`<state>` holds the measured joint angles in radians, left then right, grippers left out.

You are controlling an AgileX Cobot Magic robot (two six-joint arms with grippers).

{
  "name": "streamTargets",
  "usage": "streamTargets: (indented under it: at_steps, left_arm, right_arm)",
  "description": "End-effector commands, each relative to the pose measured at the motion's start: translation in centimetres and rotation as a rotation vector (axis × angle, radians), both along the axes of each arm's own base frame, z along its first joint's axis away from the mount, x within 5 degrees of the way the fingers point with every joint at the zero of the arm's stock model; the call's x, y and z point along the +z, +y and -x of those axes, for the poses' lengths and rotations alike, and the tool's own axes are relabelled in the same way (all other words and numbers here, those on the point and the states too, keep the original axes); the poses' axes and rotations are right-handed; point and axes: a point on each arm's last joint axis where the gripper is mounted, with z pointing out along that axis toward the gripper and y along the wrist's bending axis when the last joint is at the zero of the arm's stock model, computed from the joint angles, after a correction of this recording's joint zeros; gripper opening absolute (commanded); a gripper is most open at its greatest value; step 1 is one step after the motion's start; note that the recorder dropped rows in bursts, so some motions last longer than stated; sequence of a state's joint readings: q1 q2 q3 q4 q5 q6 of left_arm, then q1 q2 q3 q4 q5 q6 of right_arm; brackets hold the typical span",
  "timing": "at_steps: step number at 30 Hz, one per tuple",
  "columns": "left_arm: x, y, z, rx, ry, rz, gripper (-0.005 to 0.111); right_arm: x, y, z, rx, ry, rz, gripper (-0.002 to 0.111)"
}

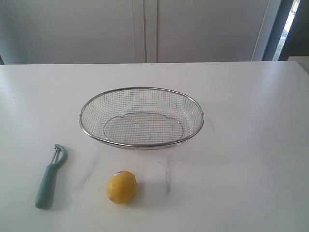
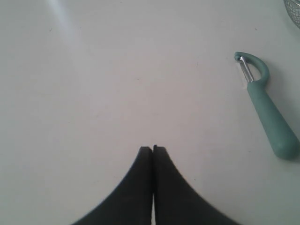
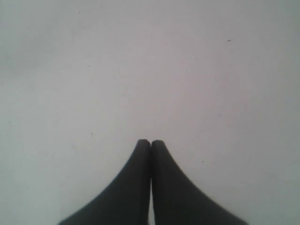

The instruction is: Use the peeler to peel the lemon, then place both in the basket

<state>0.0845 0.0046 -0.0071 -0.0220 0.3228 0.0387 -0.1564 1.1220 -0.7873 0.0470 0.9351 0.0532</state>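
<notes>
On the white table [image 1: 251,145], with left gripper [image 2: 153,148] and right gripper [image 3: 150,141] both pressed shut and empty, open the left one and lower squarely over the mid-handle of the peeler [image 1: 49,178], lying left of the lemon [image 1: 121,187] before the wire basket [image 1: 81,121].

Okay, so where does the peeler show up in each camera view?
Exterior view: peeler at lower left, left of the lemon.
Left wrist view: peeler lies beside the shut left gripper, apart from it.
Right wrist view: not in it.
Shared landmark: the basket, just past the peeler's blade end.
</notes>
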Motion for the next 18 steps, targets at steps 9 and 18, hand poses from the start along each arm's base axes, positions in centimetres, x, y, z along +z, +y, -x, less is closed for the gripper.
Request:
streamTargets:
  at_steps: [9,18]
  left_arm:
    - [-0.29,-0.03,0.05,0.005,0.011,0.016,0.000]
    - [-0.29,-0.03,0.05,0.005,0.011,0.016,0.000]
  right_arm:
    - [0.21,-0.06,-0.30,-0.020,-0.023,-0.011,0.000]
    - [0.23,-0.07,-0.33,-0.020,-0.027,-0.010,0.000]
